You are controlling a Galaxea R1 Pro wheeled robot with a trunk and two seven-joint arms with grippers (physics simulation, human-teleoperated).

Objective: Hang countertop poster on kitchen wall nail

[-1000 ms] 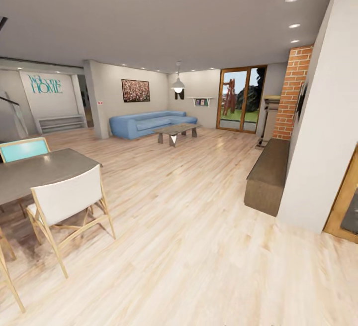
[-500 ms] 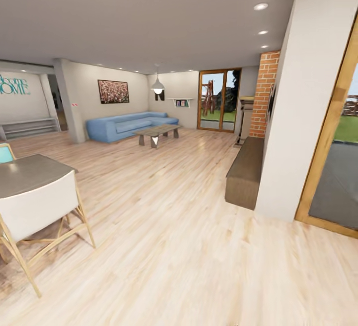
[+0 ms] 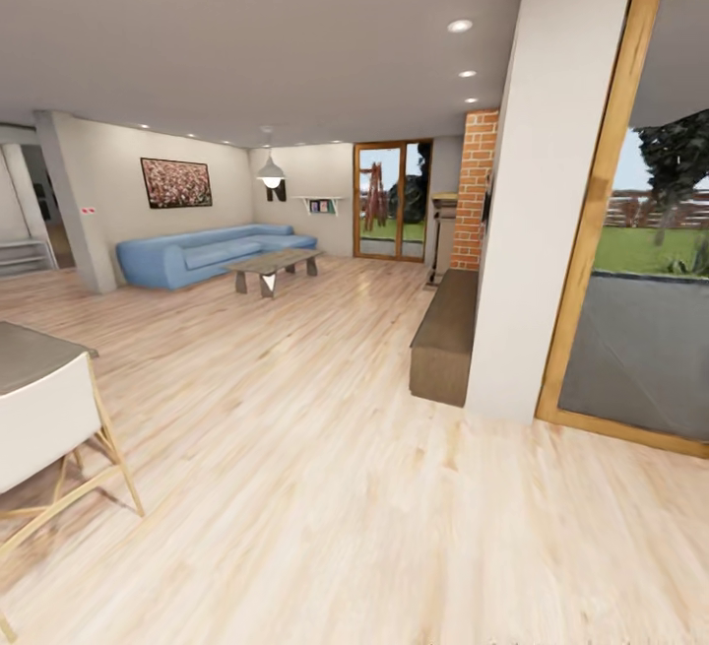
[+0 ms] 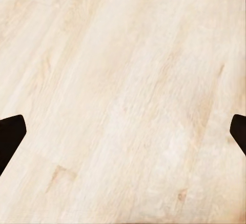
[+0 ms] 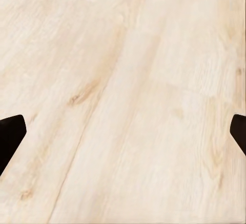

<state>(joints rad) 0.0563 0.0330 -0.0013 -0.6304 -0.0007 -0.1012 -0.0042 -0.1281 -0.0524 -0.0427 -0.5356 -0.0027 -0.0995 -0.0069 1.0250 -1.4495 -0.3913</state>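
The head view faced an open living area with a pale wood floor (image 3: 325, 487). A blue sofa (image 3: 202, 253) stood at 10 o'clock, with a low coffee table (image 3: 273, 266) just beside it and a wide speckled picture (image 3: 176, 182) on the wall above. A white chair (image 3: 44, 433) and a grey table corner (image 3: 30, 352) sat at 8 o'clock. A white pillar (image 3: 537, 231) and a dark bench (image 3: 445, 335) stood at 2 o'clock, beside a wood-framed glass door (image 3: 630, 310). The poster appeared nowhere among these.

The left gripper (image 4: 123, 131) was spread wide, holding nothing, above bare floor. The right gripper (image 5: 123, 131) was likewise spread wide and empty.
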